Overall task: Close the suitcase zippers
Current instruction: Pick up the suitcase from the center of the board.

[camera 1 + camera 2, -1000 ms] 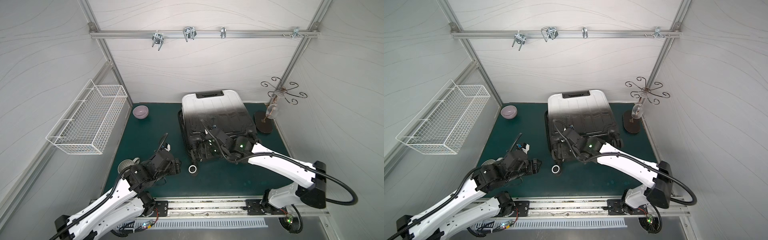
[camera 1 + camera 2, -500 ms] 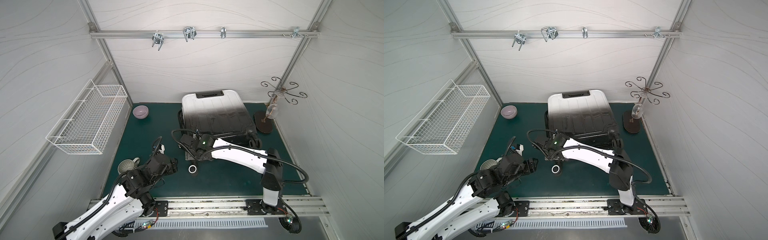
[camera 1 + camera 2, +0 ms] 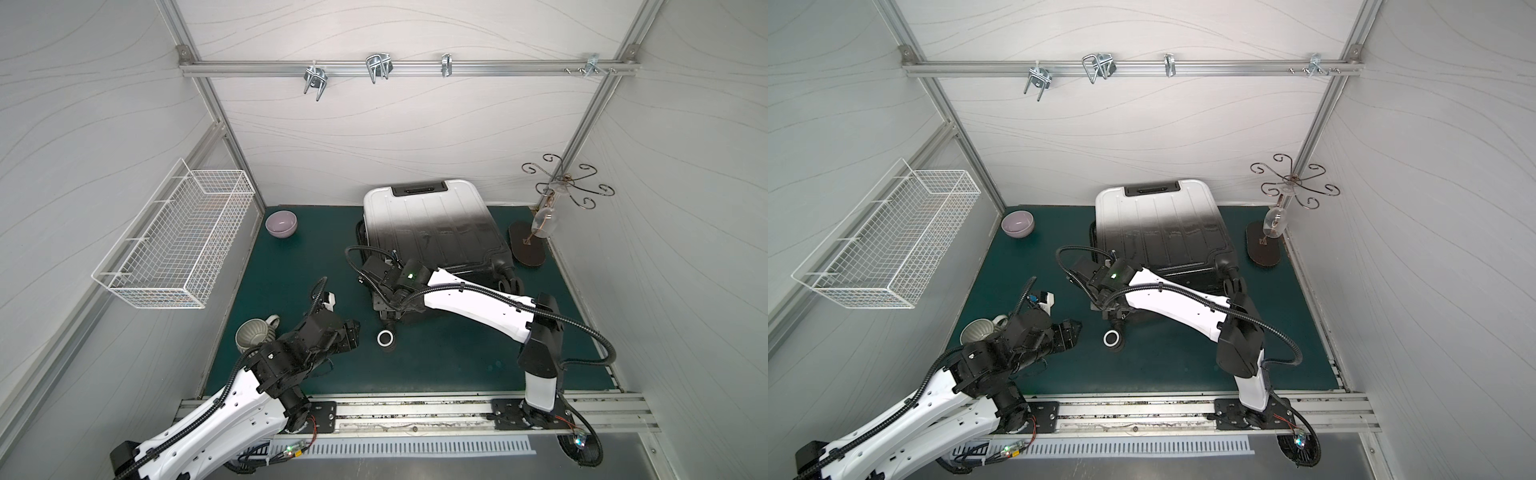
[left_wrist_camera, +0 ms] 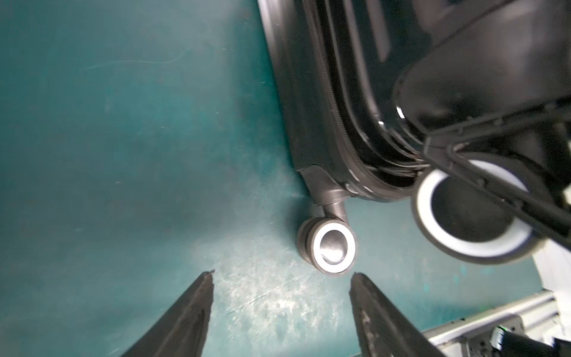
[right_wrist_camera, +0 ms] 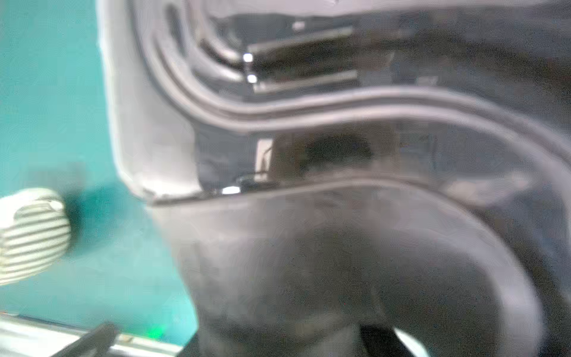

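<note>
The suitcase (image 3: 432,224) is laid flat on the green desk (image 3: 457,357), towards the back wall, with its white handle end set farthest from the robot and its black wheeled end nearest, as is seen in both top views. In the left wrist view the zippers (image 4: 335,114) are seen as a black band running along the case's side and round its near corner; whether the band is done up cannot be told. The left pincer (image 4: 282,278) is held low over the desk with its fingers (image 4: 197,303) apart and nothing between them, just short of a white-rimmed wheel (image 4: 333,247). The right arm (image 3: 473,303) is stretched across the case's black end to its near left corner. The right pincer is hidden under its wrist, the right wrist view is blurred, and its state cannot be told. A ribbed mug (image 3: 253,334) is stood beside the left arm.
</note>
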`<state>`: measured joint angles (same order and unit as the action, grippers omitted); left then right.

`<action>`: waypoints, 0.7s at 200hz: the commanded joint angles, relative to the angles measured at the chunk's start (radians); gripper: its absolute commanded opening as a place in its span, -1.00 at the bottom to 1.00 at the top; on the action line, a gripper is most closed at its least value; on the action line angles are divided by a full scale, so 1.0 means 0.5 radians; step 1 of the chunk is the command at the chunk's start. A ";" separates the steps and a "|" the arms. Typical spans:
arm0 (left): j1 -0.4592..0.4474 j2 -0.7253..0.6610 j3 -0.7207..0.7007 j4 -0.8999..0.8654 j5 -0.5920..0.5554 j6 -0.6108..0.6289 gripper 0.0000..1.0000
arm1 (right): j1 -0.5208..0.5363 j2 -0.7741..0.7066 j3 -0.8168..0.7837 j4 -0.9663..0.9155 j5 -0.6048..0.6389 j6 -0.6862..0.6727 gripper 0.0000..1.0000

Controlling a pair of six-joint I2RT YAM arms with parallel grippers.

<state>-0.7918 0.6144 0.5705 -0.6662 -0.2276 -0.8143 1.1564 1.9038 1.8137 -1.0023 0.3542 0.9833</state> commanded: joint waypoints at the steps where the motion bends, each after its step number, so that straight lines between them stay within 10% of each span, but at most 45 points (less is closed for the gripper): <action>1: 0.007 -0.020 -0.025 0.197 0.115 0.010 0.38 | -0.027 -0.120 0.003 0.117 -0.112 -0.023 -0.39; 78: -0.111 -0.148 -0.270 0.849 0.229 0.025 0.48 | -0.167 -0.390 0.060 0.384 -0.607 -0.035 -0.91; 140: -0.708 0.521 -0.342 1.602 -0.700 0.224 0.56 | -0.237 -0.427 -0.084 0.574 -0.726 0.164 -0.95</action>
<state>-1.0775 0.7612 0.3969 -0.0849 -0.3168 -0.7521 1.0515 1.7832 1.7832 -0.8753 0.0429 0.9886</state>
